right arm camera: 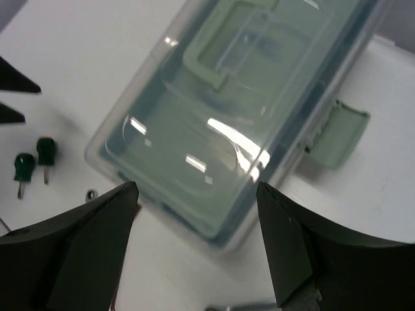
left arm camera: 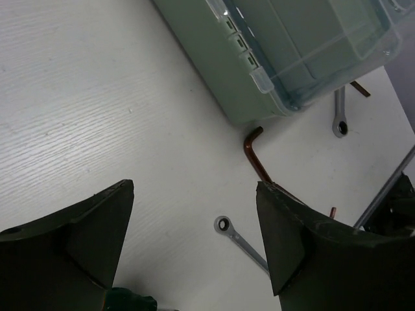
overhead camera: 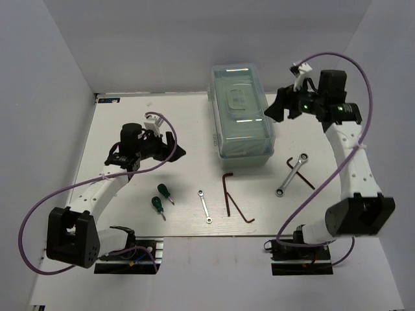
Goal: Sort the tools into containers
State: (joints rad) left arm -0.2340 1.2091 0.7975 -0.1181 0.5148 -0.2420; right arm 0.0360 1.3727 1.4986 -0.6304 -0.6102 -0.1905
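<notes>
The pale mint-green toolbox point(overhead camera: 240, 110) stands shut at the back centre, with a translucent lid and handle. Two green-handled screwdrivers point(overhead camera: 160, 197) lie at front left. The small wrench point(overhead camera: 205, 206) and a dark hex key point(overhead camera: 227, 191) lie in front of the box. The longer wrench point(overhead camera: 292, 173) lies at front right across another thin dark key point(overhead camera: 306, 178). My left gripper point(overhead camera: 174, 150) is open and empty, left of the box, above the table. My right gripper point(overhead camera: 275, 107) is open and empty beside the box's right side. The right wrist view shows the toolbox lid point(right arm camera: 227, 123) and the screwdrivers point(right arm camera: 35, 159).
White walls enclose the table on three sides. The box's side latch point(right arm camera: 337, 133) is flipped open on the right side. The left wrist view shows the box corner point(left arm camera: 259, 71), the hex key point(left arm camera: 256, 152) and the small wrench point(left arm camera: 237, 236) below.
</notes>
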